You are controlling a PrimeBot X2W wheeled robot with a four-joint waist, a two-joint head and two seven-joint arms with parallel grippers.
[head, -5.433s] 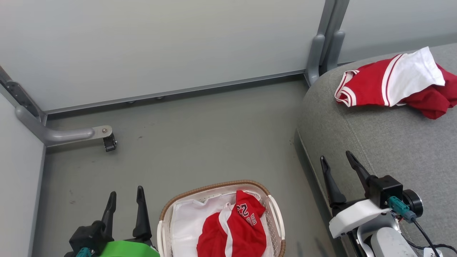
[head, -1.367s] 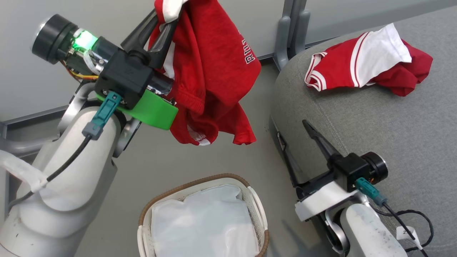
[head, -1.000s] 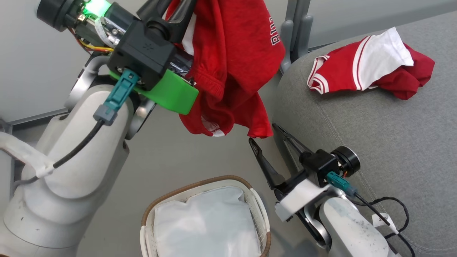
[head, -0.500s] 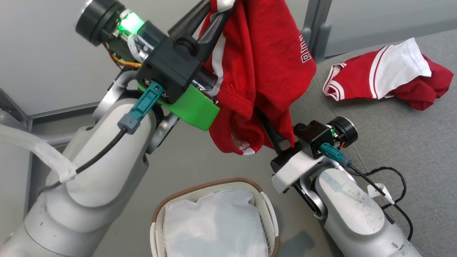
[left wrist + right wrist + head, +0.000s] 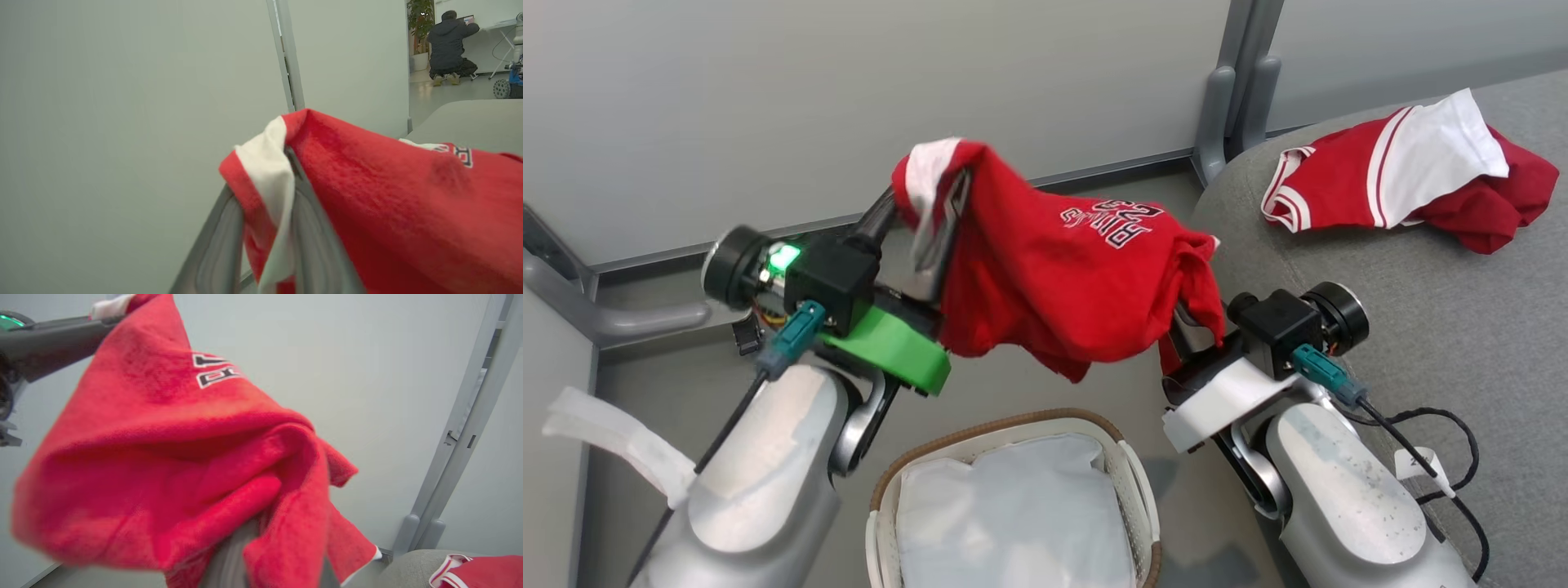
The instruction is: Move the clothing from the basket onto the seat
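A red garment of the clothing (image 5: pixel 1078 278) with dark white-outlined lettering hangs stretched between my two grippers above the floor. Its white-trimmed end is draped over my left gripper (image 5: pixel 927 200), whose fingers (image 5: pixel 314 245) stand slightly apart with cloth (image 5: pixel 388 196) between them. My right gripper (image 5: pixel 1184 322) is shut on the other end, its fingers buried in red folds (image 5: pixel 184 457). A second red and white garment (image 5: pixel 1405 171) lies on the grey seat (image 5: pixel 1421 327) at the right. Below the held garment, the basket (image 5: pixel 980 425) holds its white liner (image 5: pixel 1013 514).
Pale partition walls meet at a grey post (image 5: pixel 1233 90) beside the seat's corner. A grey bracket foot (image 5: pixel 629 310) sticks out at the left. A black cable (image 5: pixel 1429 441) trails over the seat. Far off, a person (image 5: pixel 449 45) crouches.
My right gripper rose to the hanging garment and closed on its lower end. My left arm came down, its jaws parted, and the garment now spans both grippers.
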